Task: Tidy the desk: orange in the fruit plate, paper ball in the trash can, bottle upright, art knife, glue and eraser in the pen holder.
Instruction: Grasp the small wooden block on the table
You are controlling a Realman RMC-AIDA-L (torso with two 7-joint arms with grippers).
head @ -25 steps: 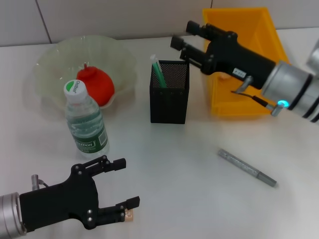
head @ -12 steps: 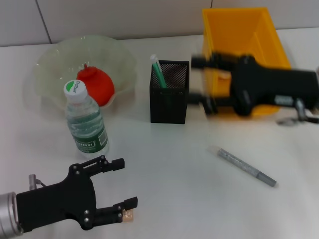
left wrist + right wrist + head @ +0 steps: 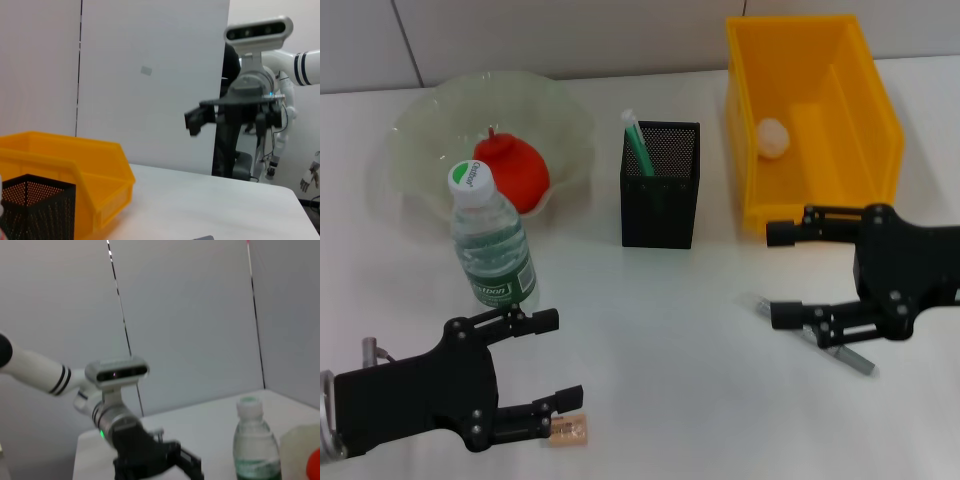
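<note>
Art knife (image 3: 816,336), the slim grey stick lying flat on the surface (image 3: 680,400), looks like the item to be picked up next: the right pincer (image 3: 776,275) hangs right over it with its two fingers spread wide and nothing between them, the lower finger crossing the knife's nearer end. The knife's long axis runs diagonally, one tip pointing toward the pen holder (image 3: 660,185) and the other away past the pincer's palm.

Judging by how things lie, much is already done. The orange (image 3: 512,172) sits in the fruit plate (image 3: 430,125), the bottle (image 3: 492,240) stands upright just beyond the left pincer (image 3: 545,372), and a white paper ball (image 3: 773,137) rests inside the yellow trash can (image 3: 840,120) beyond the right pincer. A green-capped stick, probably the glue (image 3: 637,143), leans in the pen holder.

Left to do: the knife, and the small tan eraser (image 3: 570,431), which lies on the surface touching or just beside the lower fingertip of the left pincer. That pincer is also wide open and empty.
</note>
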